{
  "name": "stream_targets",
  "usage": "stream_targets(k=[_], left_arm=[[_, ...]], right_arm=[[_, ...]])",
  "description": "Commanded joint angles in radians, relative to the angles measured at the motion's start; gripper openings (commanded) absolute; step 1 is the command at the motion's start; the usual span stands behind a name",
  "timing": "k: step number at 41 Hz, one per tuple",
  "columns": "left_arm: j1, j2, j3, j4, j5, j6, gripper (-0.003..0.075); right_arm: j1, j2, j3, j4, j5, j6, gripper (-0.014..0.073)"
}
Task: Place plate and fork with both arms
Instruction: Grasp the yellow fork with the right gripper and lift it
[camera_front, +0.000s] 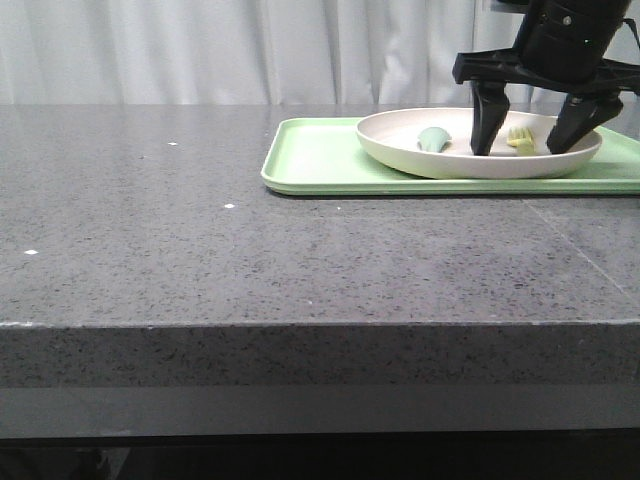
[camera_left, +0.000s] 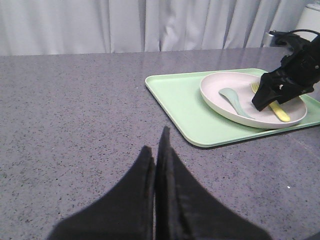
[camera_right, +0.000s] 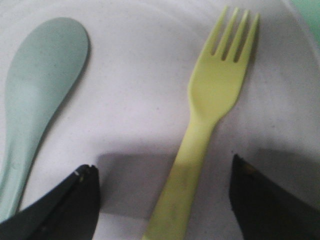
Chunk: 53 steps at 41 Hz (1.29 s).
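The light is even and soft in all three views, quite bright, without hard glare. In the front view the grey table shows only a pale sheen on its top, and a thin dark shadow lies under the green tray. The left wrist view is sharp in the distance, but the left gripper at 6 o'clock is dark and has soft edges. The right wrist view is blurred: the fork and spoon have hazy outlines. Grey shadows fall on the plate toward 6 o'clock, beside the right gripper's fingers.
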Motion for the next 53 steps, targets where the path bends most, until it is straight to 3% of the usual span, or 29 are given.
stream_targets(k=[1, 16, 21, 53], left_arm=[[0.001, 0.003, -0.027, 0.000, -0.082, 0.000, -0.0018], [0.001, 0.003, -0.027, 0.000, -0.082, 0.000, -0.0018], [0.001, 0.003, -0.027, 0.000, -0.082, 0.000, -0.0018], [0.001, 0.003, -0.027, 0.000, -0.081, 0.000, -0.0018]], right_arm=[[-0.005, -0.052, -0.032, -0.006, -0.040, 0.003, 0.0435], [-0.005, -0.052, -0.032, -0.006, -0.034, 0.003, 0.0052], [-0.005, -0.052, -0.032, -0.006, -0.036, 0.003, -0.0024], [-0.005, -0.058, -0.099, 0.015, 0.004, 0.003, -0.0048]])
